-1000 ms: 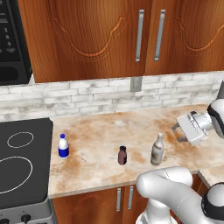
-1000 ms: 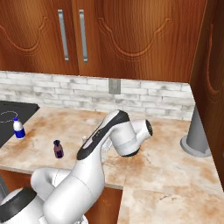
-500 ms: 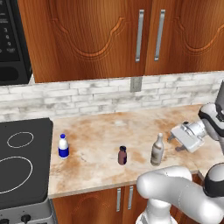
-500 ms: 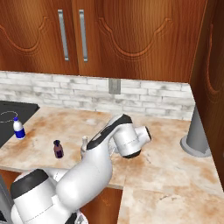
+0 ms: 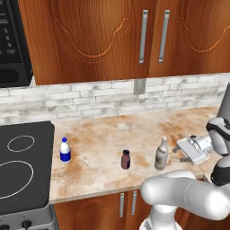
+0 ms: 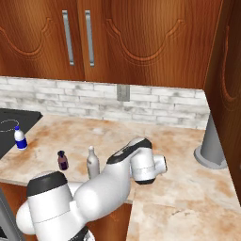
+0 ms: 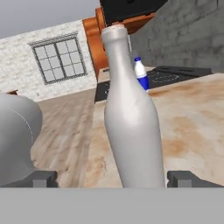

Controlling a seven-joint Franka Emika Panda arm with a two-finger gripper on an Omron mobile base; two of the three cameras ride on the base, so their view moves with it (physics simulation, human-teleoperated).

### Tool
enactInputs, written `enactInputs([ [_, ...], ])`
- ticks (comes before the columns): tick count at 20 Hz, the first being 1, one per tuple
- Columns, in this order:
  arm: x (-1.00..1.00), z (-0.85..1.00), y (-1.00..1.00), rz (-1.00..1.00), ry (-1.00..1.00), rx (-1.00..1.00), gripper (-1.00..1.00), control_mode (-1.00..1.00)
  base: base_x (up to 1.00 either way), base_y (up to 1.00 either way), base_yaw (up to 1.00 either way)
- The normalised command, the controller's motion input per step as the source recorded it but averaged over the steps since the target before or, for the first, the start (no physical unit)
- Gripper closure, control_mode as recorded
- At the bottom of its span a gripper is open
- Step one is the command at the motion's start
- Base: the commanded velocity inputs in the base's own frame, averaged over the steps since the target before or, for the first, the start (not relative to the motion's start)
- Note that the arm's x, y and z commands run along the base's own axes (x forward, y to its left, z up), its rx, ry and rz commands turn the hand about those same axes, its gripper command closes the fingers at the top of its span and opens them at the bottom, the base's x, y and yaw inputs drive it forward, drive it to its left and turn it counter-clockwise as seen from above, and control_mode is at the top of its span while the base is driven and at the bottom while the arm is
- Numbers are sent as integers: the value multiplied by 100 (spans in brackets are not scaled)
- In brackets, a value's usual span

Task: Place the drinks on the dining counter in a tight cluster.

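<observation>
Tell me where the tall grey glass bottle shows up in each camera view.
Left base view: grey bottle right of centre, near the counter's front edge.
Right base view: left of centre, beside the arm.
Hand view: upright, centre.
Shared landmark: blue-label bottle by the stove.

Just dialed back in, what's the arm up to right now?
The arm has its open tool lined up beside the grey-beige glass bottle on the kitchen worktop; the hand view shows the bottle between the fingertips, not yet gripped. The short dark-brown bottle and the blue-label bottle stand apart to its left, toward the stove.
</observation>
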Motion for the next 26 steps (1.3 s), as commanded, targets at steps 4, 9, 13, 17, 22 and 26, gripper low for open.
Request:
enactInputs([
  [4, 21, -3, 3, -7, 1, 0, -100, -100, 0, 0, 0],
  [9, 10, 0, 0, -3, 0, 0, -100, -100, 0, 0, 0],
  [13, -4, 0, 13, 0, 0, 0, -100, -100, 0, 0, 0],
  [17, -15, 0, 31, 0, 0, 0, -100, -100, 0, 0, 0],
  [22, -11, 0, 22, 0, 0, 0, -100, -100, 0, 0, 0],
  [26, -4, 0, 26, 0, 0, 0, -100, -100, 0, 0, 0],
])
